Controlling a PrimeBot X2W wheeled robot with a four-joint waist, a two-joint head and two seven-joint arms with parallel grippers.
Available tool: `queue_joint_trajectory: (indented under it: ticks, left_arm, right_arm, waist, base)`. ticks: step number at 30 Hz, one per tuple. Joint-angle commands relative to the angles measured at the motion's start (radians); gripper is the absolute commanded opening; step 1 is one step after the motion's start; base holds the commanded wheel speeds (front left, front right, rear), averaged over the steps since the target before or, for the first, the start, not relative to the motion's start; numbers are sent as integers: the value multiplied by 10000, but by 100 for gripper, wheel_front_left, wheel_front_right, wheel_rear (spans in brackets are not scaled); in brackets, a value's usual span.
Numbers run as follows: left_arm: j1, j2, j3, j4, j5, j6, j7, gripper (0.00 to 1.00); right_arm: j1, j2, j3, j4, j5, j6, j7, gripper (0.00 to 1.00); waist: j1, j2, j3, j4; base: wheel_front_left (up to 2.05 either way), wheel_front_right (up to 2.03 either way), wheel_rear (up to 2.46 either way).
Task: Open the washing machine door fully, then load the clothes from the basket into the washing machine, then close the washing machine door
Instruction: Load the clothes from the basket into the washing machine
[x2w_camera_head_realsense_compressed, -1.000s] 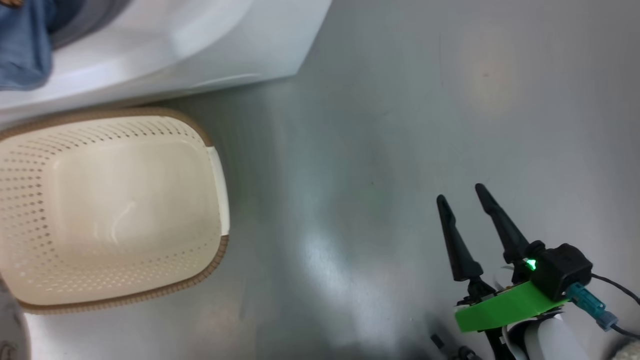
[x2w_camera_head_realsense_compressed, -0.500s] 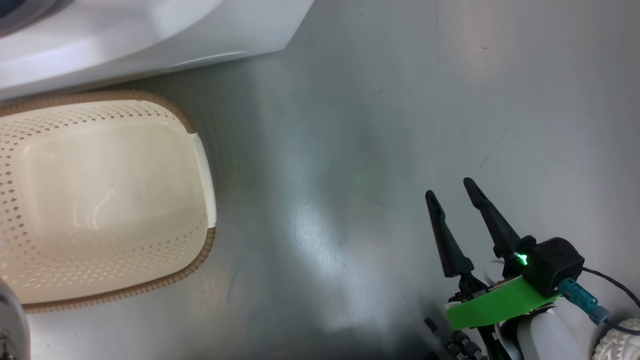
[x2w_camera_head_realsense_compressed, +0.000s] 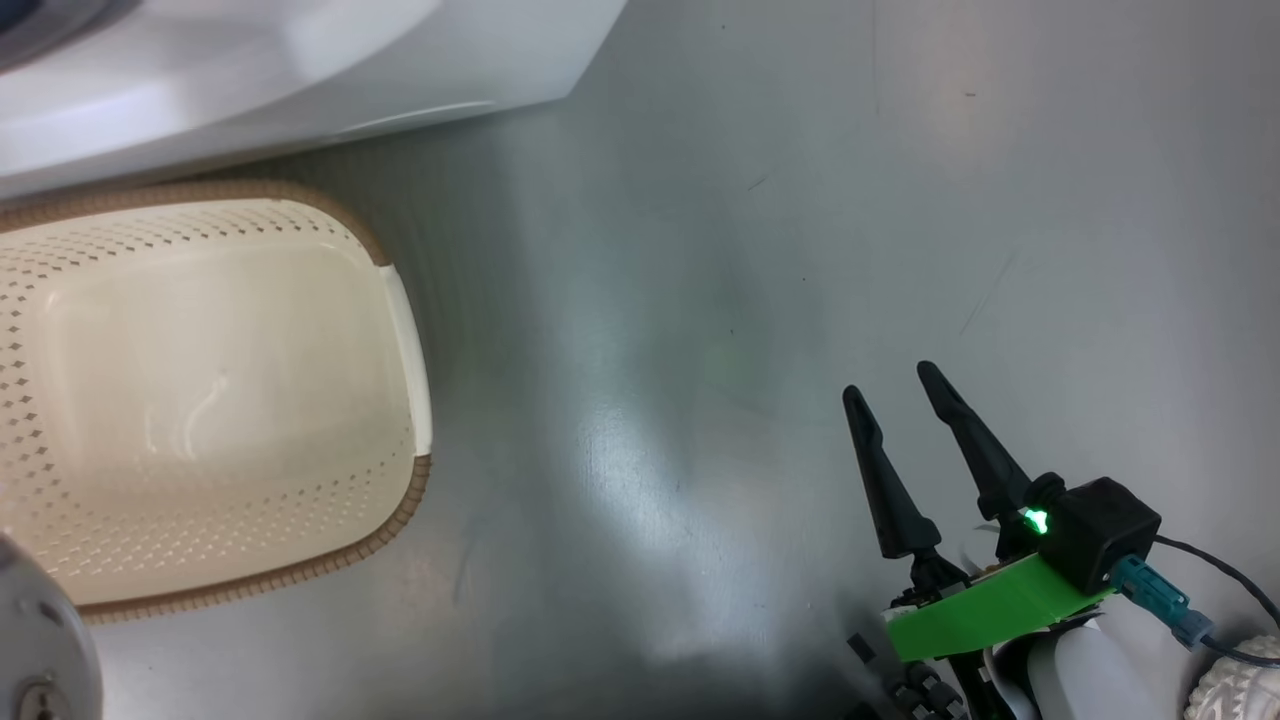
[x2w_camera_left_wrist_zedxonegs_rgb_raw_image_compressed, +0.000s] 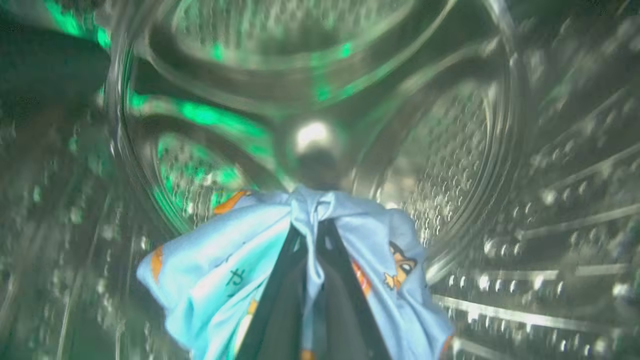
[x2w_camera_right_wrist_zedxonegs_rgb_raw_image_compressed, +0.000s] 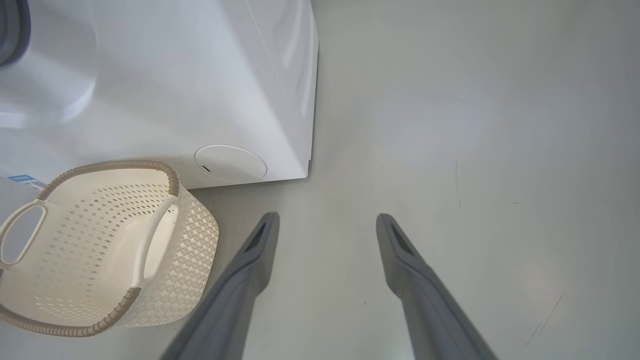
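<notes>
The only label is a small blue one (x2w_camera_right_wrist_zedxonegs_rgb_raw_image_compressed: 21, 178) low on the front of the washing machine (x2w_camera_right_wrist_zedxonegs_rgb_raw_image_compressed: 200, 75), partly behind the basket (x2w_camera_right_wrist_zedxonegs_rgb_raw_image_compressed: 195, 240), and its print is too small to read. The blue garment (x2w_camera_left_wrist_zedxonegs_rgb_raw_image_compressed: 220, 270) carries an orange-brown cartoon figure (x2w_camera_left_wrist_zedxonegs_rgb_raw_image_compressed: 400, 267) and a small dark green mark that may be writing but is too blurred to make out. The left wrist view is dim, green-tinted and smeared, so the steel drum (x2w_camera_left_wrist_zedxonegs_rgb_raw_image_compressed: 450, 165) shows only as rings and rows of holes. In the head view the washing machine (x2w_camera_head_realsense_compressed: 300, 60) is cut off at the top edge and the basket (x2w_camera_head_realsense_compressed: 400, 510) at the left edge. A pale grey rounded part (x2w_camera_head_realsense_compressed: 40, 650) in the lower left corner is too cropped to identify. The left gripper (x2w_camera_left_wrist_zedxonegs_rgb_raw_image_compressed: 314, 227) reaches into the drum with its two fingers closed together, pinching a bunched fold of the blue garment, which drapes down on both sides of them. The right gripper (x2w_camera_head_realsense_compressed: 890, 381) hangs above the grey floor (x2w_camera_head_realsense_compressed: 800, 200), well to the right of the basket, fingers pointing up and slightly left in the head view. Its fingers (x2w_camera_right_wrist_zedxonegs_rgb_raw_image_compressed: 326, 217) stand wide apart with nothing between them, and a green bracket (x2w_camera_head_realsense_compressed: 990, 605) sits at its wrist. The basket stands on the floor just in front of the washing machine, its bare cream bottom showing.
</notes>
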Motion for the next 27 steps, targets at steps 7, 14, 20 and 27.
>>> queue_joint_trajectory:
  ticks: [7, 14, 20, 27]
  left_arm:
    - [54, 413, 93, 2434, -117, -120, -17, 0]
    - [-467, 486, 37, 3948, -254, -151, -17, 0]
    - [-526, 340, -26, 4344, -388, -187, -17, 100]
    - [-311, 195, -93, 4628, -400, -195, -17, 100]
  right_arm:
    - [97, -28, 266, -2, 98, 16, -48, 100]
    - [116, -28, 237, 86, 104, 16, -48, 100]
    - [75, -28, 230, 198, 78, 16, -48, 100]
    - [60, -28, 175, 271, 75, 16, -48, 100]
  waist:
    - [0, -1, -124, 27]
    - [0, -1, -289, 134]
    - [0, -1, -569, 241]
    - [0, -1, -909, 341]
  base:
    - [0, 0, 0]
    - [0, 0, 0]
    - [0, 0, 0]
    - [0, 0, 0]
